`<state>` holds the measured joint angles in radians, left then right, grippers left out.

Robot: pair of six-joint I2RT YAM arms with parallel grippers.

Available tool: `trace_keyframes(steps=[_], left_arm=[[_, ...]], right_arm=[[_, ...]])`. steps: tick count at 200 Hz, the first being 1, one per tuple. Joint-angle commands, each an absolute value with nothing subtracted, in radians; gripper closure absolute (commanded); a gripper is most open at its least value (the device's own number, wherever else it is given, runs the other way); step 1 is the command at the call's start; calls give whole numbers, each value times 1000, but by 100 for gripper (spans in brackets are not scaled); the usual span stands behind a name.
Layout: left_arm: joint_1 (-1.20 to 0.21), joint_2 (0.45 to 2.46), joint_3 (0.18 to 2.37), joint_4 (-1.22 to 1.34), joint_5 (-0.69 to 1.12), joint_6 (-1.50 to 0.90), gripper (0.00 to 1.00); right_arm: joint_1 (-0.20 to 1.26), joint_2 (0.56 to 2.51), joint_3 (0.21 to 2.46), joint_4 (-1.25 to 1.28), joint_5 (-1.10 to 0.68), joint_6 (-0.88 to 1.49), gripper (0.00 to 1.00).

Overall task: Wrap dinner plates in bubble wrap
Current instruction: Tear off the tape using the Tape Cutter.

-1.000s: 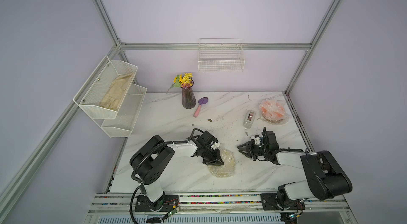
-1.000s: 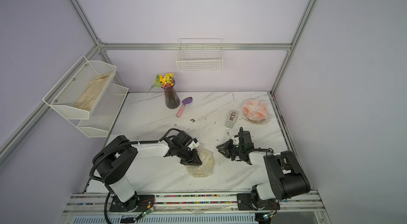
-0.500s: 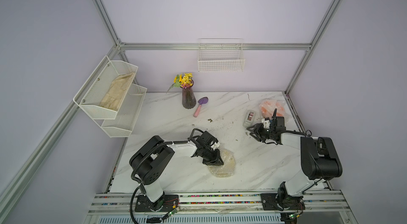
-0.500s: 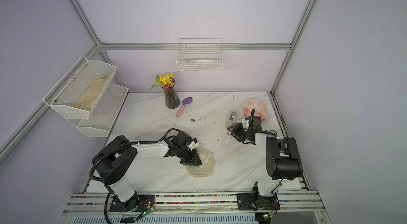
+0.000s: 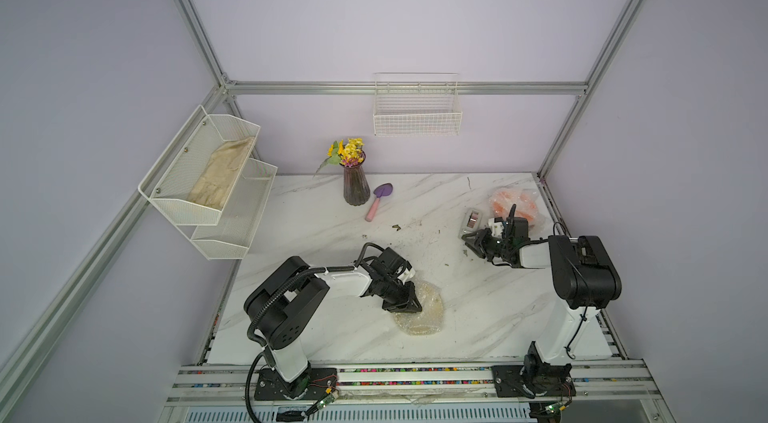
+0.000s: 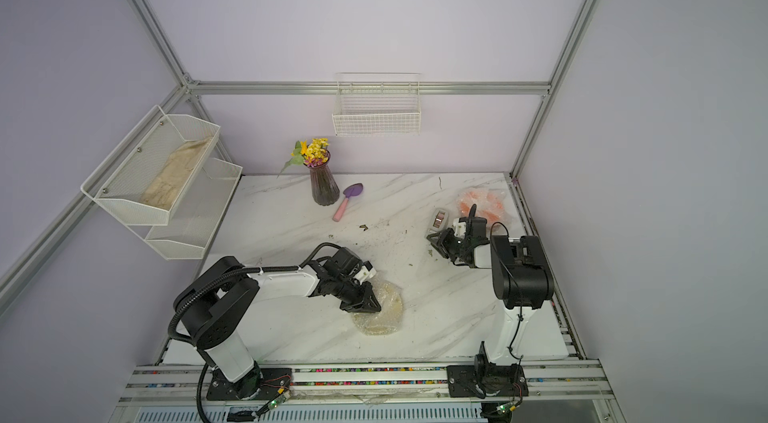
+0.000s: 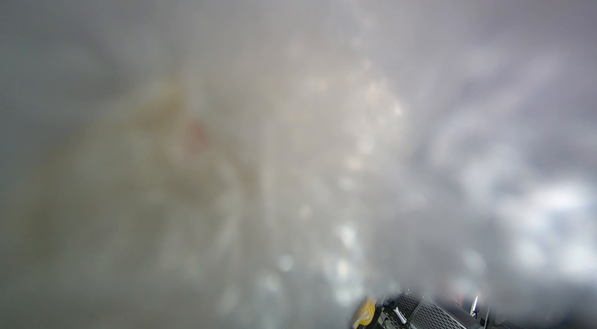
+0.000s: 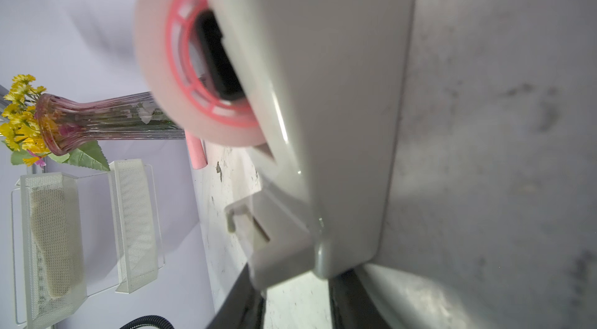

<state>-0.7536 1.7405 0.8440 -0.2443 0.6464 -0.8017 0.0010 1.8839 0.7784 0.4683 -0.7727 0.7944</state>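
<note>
You have two plates on the table, each in bubble wrap: one pale cream plate near the front edge, one orange plate at the far right corner. Beyond those, count one tape dispenser, one vase of flowers, one purple trowel, one wire basket, one two-tier rack holding one beige bundle, and two arms, a left arm and a right arm

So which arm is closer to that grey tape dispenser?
Right. The right arm reaches the tape dispenser, with its jaws right at the dispenser's near end. The left arm is farther off, down on the bubble-wrapped plate.
</note>
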Motion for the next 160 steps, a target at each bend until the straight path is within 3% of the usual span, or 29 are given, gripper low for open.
trace_keyframes(steps=[1, 44, 87, 160], left_arm=[[-769, 1786, 776, -426, 551, -799, 82], [-770, 1783, 772, -426, 548, -801, 82], [-769, 1787, 772, -425, 548, -800, 82], [-769, 1773, 745, -406, 548, -808, 82]], right_arm=[[0, 1875, 788, 568, -743, 814, 75], [6, 1871, 787, 531, -722, 849, 100], [65, 1872, 828, 136, -589, 841, 100], [74, 1839, 861, -156, -418, 773, 100]])
